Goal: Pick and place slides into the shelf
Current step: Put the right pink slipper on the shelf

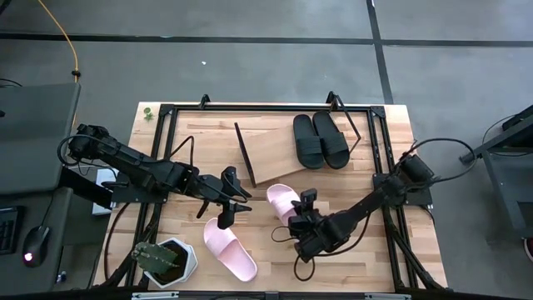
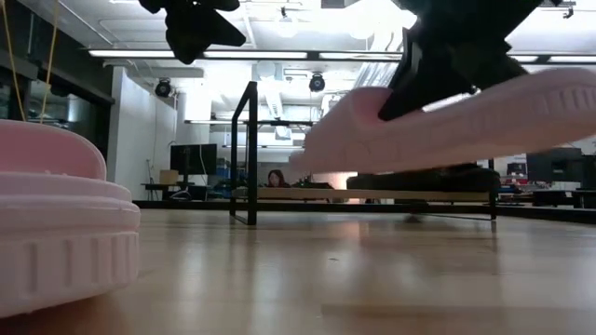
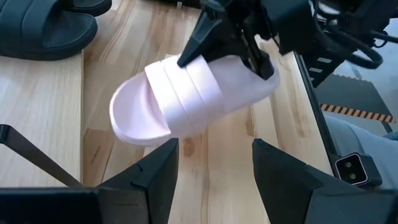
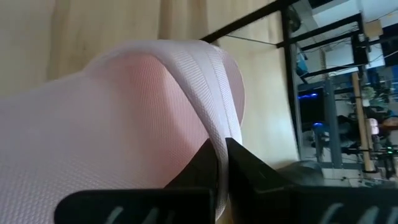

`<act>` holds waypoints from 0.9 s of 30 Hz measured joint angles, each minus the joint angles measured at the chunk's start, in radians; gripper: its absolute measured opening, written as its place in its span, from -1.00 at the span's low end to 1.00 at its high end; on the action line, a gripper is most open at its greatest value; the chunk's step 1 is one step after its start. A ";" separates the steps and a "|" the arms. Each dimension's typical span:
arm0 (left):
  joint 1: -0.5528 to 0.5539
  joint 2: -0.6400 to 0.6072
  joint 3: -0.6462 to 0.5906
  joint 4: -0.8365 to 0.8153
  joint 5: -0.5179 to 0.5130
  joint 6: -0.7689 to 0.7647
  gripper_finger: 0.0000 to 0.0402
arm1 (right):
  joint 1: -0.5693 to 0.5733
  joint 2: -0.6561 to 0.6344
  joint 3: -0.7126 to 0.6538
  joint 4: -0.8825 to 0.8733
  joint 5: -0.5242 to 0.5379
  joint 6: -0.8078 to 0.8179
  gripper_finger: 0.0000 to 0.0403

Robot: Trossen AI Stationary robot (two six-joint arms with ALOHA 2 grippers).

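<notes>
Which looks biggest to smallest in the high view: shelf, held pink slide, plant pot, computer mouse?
1. shelf
2. plant pot
3. pink slide in the right gripper, part hidden and lifted nearer the camera, so its rank against the pot is unsure
4. computer mouse

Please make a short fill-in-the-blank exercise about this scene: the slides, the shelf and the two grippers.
1. The right gripper is shut on a ____ slide, held clear of the table.
2. The shelf already holds ____ black slides.
3. The left gripper is ____ and holds nothing.
4. The other pink slide lies on the table beside a potted ____.

Missing words: pink; two; open; plant
</notes>
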 joint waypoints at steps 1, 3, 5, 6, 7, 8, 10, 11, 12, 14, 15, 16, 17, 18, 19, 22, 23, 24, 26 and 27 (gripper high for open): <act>0.000 0.000 0.000 0.000 -0.002 0.000 -0.06 | 0.000 -0.007 0.000 -0.013 0.007 0.000 -1.00; 0.000 0.000 0.000 0.000 -0.003 0.000 -0.06 | -0.002 -0.023 0.000 -0.027 0.021 0.000 -1.00; 0.000 0.000 0.000 0.000 -0.003 0.000 -0.06 | -0.007 -0.042 0.000 -0.041 0.022 0.000 -1.00; 0.000 0.000 0.000 0.000 -0.003 0.000 -0.06 | -0.011 -0.051 0.000 -0.049 0.022 0.000 -1.00; 0.000 0.000 0.000 0.000 -0.003 0.000 -0.06 | -0.015 -0.058 0.000 -0.054 0.023 -0.001 -1.00; 0.000 0.000 0.000 0.000 -0.003 0.000 -0.06 | -0.020 -0.065 0.000 -0.062 0.024 -0.003 -1.00; 0.000 0.000 0.000 0.000 -0.003 0.000 -0.06 | -0.035 -0.076 0.000 -0.079 0.036 -0.017 -1.00; 0.000 0.000 0.000 0.000 -0.003 0.000 -0.06 | -0.043 -0.080 0.000 -0.084 0.042 -0.023 -1.00; 0.000 0.000 0.000 0.000 -0.003 0.000 -0.06 | -0.054 -0.084 0.000 -0.087 0.049 -0.031 -1.00; 0.000 0.000 0.000 0.000 -0.003 0.000 -0.06 | -0.075 -0.090 0.000 -0.095 0.054 -0.047 -1.00; 0.000 0.000 0.000 0.000 -0.003 0.000 -0.06 | -0.088 -0.092 0.000 -0.099 0.053 -0.058 -1.00; 0.000 0.000 0.000 0.000 -0.003 0.000 -0.06 | -0.100 -0.094 0.000 -0.098 0.055 -0.064 -1.00; 0.000 0.000 0.000 0.000 -0.003 0.000 -0.06 | -0.111 -0.097 0.000 -0.098 0.054 -0.071 -1.00; 0.000 0.000 0.000 -0.001 -0.003 0.001 -0.06 | -0.122 -0.099 0.000 -0.099 0.054 -0.076 -1.00; 0.000 0.000 0.000 0.000 -0.003 0.003 -0.06 | -0.133 -0.101 0.000 -0.099 0.055 -0.085 -1.00; 0.000 0.000 0.000 -0.001 -0.003 0.004 -0.06 | -0.162 -0.104 0.000 -0.099 0.055 -0.097 -1.00; 0.000 0.000 0.000 0.000 -0.003 0.004 -0.06 | -0.171 -0.104 0.000 -0.098 0.055 -0.097 -1.00; 0.000 0.000 0.000 0.000 -0.003 0.004 -0.06 | -0.182 -0.104 0.000 -0.098 0.054 -0.103 -1.00; 0.000 0.000 0.000 0.000 -0.003 0.004 -0.06 | -0.200 -0.104 0.000 -0.097 0.054 -0.120 -1.00; 0.000 0.000 0.000 0.000 -0.003 0.004 -0.06 | -0.210 -0.104 0.000 -0.093 0.054 -0.129 -1.00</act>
